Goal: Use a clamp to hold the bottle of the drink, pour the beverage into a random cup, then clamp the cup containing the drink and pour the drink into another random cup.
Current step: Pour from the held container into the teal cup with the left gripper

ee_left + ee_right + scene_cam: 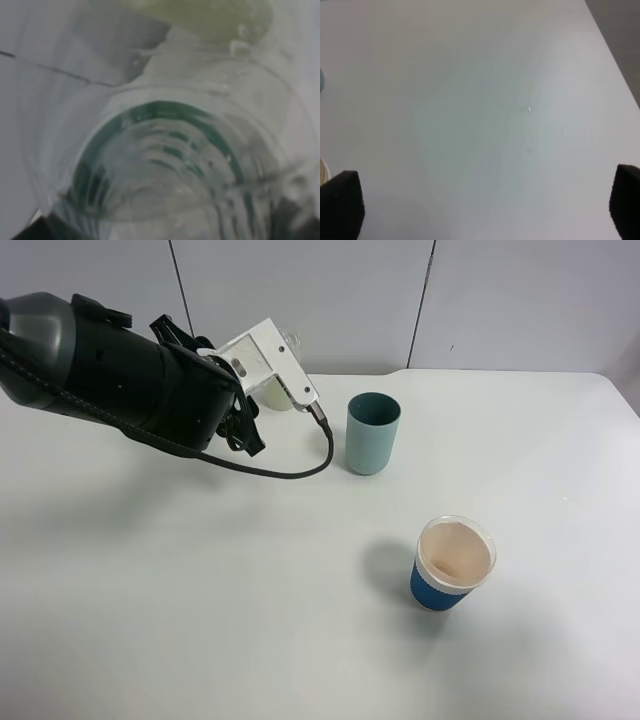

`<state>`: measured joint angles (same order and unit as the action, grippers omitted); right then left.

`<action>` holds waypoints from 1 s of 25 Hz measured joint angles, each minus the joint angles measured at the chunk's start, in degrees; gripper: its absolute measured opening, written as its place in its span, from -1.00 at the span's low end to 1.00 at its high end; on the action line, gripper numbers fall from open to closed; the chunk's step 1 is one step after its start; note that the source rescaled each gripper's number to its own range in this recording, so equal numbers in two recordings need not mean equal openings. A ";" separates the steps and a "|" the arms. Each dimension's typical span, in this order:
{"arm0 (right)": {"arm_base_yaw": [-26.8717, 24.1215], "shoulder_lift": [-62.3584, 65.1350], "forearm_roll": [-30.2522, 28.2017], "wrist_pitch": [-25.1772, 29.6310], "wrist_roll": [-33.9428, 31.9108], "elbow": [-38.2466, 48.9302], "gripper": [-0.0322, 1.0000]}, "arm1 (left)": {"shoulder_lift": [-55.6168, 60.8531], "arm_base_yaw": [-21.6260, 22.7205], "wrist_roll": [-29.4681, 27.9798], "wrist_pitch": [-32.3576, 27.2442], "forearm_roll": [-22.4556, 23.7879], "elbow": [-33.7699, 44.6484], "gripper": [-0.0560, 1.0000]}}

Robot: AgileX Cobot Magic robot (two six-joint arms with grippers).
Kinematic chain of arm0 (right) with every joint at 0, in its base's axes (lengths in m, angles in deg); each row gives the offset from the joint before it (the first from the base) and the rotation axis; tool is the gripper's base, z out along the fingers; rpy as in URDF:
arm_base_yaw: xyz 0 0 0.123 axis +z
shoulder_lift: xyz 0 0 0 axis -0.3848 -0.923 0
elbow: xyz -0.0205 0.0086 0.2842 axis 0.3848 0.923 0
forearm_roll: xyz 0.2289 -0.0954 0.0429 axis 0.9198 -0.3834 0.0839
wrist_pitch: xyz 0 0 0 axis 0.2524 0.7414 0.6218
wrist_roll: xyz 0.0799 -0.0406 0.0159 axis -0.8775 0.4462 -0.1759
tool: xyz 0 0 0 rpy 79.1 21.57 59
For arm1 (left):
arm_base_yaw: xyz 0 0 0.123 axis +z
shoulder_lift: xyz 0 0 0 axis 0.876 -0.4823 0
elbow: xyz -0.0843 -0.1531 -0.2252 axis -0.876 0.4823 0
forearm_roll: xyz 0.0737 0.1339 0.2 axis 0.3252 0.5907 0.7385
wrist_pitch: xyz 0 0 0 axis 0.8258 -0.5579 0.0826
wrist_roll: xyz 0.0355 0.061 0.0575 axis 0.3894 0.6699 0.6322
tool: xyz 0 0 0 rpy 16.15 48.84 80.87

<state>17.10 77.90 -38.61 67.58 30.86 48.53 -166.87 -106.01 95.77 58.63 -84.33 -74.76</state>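
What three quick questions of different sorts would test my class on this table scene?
1. True or false: the green cup lies on its side.
2. Which cup stands nearer the left claw? A: the green cup. B: the blue cup.
3. What does the left claw grip?
Key: 1 false, it stands upright; 2 A; 3 the bottle.
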 joint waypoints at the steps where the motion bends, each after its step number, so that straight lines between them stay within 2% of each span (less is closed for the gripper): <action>1: 0.00 0.00 0.00 0.00 0.00 0.00 1.00 | -0.46 -0.16 1.25 0.35 -0.67 -0.56 -0.77; 7: 0.00 0.00 0.00 0.00 0.00 0.00 1.00 | -3.19 -0.61 7.91 2.59 -3.78 -4.00 -0.77; 14: 0.00 0.00 0.00 0.00 -0.40 0.00 1.00 | -5.48 -1.09 10.12 3.53 -4.07 -7.21 -0.77; 25: 0.00 0.00 0.00 0.00 -0.41 0.00 1.00 | -10.92 -2.78 17.60 5.56 -5.86 -14.61 -0.77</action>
<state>17.10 77.90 -38.61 67.58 30.45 48.53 -177.79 -108.79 113.37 64.19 -90.19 -89.37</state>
